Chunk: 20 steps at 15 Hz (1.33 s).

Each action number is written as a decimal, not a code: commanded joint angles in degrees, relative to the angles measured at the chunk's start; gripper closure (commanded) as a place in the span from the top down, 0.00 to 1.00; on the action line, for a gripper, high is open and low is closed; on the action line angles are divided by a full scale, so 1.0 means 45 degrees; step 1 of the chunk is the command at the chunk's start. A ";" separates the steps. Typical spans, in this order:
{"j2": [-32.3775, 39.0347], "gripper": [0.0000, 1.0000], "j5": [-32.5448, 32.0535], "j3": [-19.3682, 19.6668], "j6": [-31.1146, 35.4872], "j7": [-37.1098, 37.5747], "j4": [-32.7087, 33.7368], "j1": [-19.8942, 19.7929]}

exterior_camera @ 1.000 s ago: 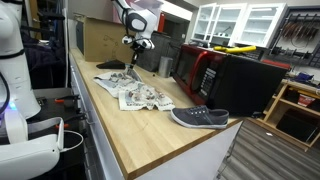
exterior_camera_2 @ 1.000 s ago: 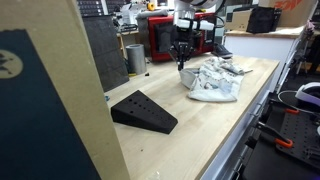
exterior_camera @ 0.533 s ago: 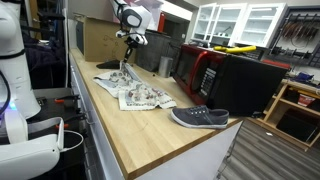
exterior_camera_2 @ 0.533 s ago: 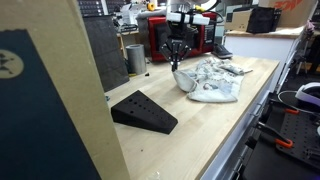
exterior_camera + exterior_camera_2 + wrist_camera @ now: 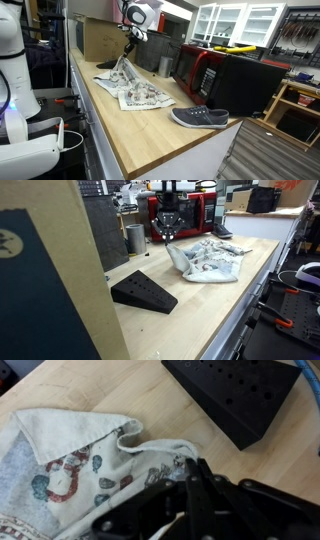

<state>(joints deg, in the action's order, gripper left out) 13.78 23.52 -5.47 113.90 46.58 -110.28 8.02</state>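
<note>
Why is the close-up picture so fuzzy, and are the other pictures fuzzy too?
Wrist view: soft all over, the dark hand nearest the lens blurriest, the cloth print smeared. In an exterior view, the shoe looks fairly sharp, but the white cabinets glare brightly. In an exterior view, the black wedge is clear, while the big board up front is out of focus.

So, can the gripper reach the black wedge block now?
Probably not yet: the gripper is shut on a lifted corner of the patterned cloth. Otherwise nothing stands between it and the black wedge block.
</note>
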 commanded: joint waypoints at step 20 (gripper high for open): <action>0.2176 0.60 0.2876 0.0112 -0.2494 0.4002 0.4143 -0.0760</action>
<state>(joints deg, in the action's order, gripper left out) 26.64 34.64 -5.07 104.45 67.44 -91.46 6.25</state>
